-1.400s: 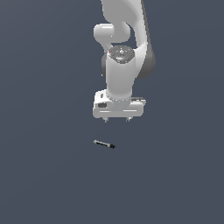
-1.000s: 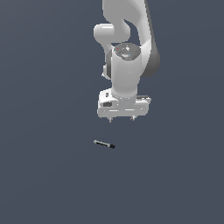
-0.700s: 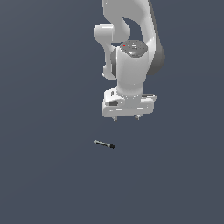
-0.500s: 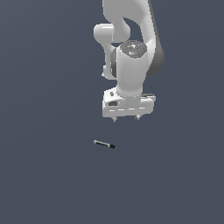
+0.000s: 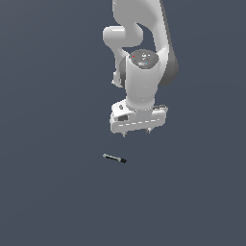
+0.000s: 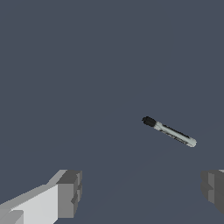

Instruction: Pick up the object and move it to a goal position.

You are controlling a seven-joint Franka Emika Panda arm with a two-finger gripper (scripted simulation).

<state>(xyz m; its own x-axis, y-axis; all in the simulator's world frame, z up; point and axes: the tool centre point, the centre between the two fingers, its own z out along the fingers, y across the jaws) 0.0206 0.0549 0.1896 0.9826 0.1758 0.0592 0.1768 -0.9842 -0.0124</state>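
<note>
- Pen-like stick (image 5: 114, 158), thin and tiny, with a light grey shaft and a black cap end, lies flat on the plain dark blue-grey floor (image 5: 53, 192) — nothing touches it.
- In the exterior view the stick's black cap points toward that view's right and slightly down, the grey shaft toward its left.
- In the wrist view the same stick (image 6: 169, 131) shows a dark strip along its grey shaft, and its black cap is the end nearer the middle of the picture.
- White gripper (image 5: 136, 133) of the white robot arm (image 5: 142, 77) hangs above the floor, pointing down, with the stick lower in the exterior view and a little toward that view's left of it; the two are clearly apart.
- Gripper fingers are spread wide: the wrist view shows one grey finger pad (image 6: 69, 194) on a white finger and the other pad (image 6: 213, 189) at the far edge, with bare floor between them.
- Between those pads there is nothing held — the stick sits beyond them, closer to the pad at the picture's edge than to the other.
- Only the two short fingertips (image 5: 125, 135) show below the broad white hand body in the exterior view.
</note>
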